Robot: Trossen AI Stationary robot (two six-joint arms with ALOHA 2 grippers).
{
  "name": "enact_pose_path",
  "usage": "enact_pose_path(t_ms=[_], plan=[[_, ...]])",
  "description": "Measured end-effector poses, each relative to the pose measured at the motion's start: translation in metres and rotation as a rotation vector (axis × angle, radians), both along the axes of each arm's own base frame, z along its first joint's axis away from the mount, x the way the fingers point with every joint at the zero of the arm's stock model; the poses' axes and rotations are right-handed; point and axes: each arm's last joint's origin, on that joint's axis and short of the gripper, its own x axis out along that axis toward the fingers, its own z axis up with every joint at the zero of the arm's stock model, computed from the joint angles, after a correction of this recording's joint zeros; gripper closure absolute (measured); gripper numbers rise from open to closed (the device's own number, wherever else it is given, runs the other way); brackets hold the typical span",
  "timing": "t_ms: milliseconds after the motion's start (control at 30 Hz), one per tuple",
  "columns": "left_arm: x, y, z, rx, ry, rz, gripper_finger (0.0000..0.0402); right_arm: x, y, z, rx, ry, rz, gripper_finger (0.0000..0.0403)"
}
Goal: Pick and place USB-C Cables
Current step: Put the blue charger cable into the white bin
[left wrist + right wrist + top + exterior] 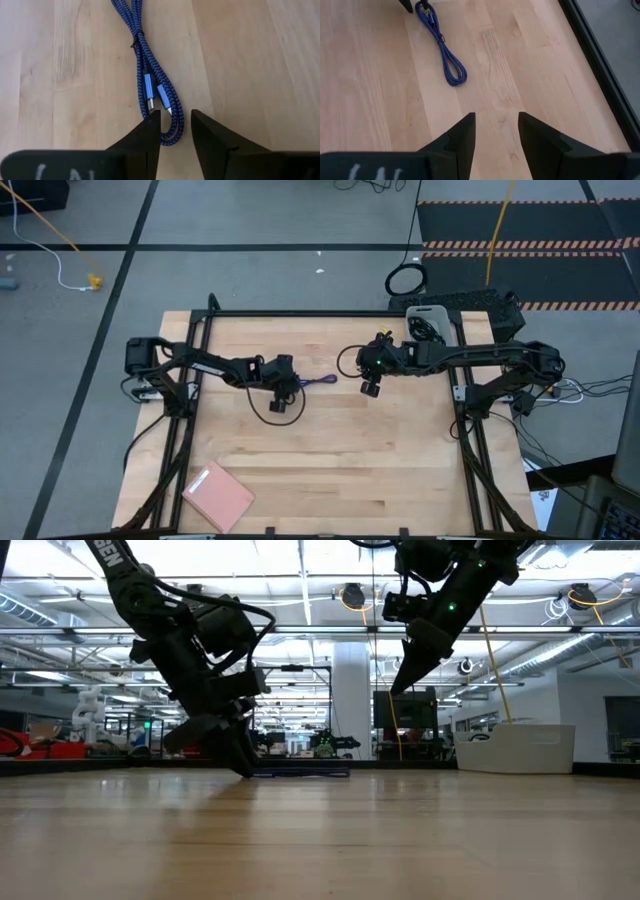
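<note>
Blue braided cable (150,85) looped end lying between left gripper (175,131) fingers, narrowly parted, contact seemingly not made, right gripper (496,131) fingers parted, nothing held, above counter (530,75).

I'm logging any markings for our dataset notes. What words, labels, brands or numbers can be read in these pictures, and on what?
"SEN": white letters on the left arm, low view; the word is cut off at the picture's edge.
White marks on the left gripper body, left wrist view: cropped, unreadable.
White marks on the right gripper body, right wrist view: cropped, unreadable.
Nothing else readable.
</note>
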Motion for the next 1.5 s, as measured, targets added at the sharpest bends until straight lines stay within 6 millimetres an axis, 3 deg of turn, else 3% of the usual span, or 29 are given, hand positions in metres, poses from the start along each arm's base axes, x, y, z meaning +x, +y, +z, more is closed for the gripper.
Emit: enact_pose_path(t_ms=[533, 933, 1500], plan=[[-0.003, 0.004, -0.003, -0.031, 0.025, -0.008, 0.0307, 0.000, 0.000, 0.000, 0.006, -0.005, -0.008, 0.0261], [-0.004, 0.008, -0.003, -0.035, 0.028, -0.047, 0.0393, 0.000, 0.000, 0.000, 0.009, -0.007, -0.012, 0.0261], [-0.005, 0.009, 0.009, 0.063, -0.007, -0.096, 0.0396, 0.001, 0.000, 0.001, 0.006, -0.014, -0.010, 0.0261]])
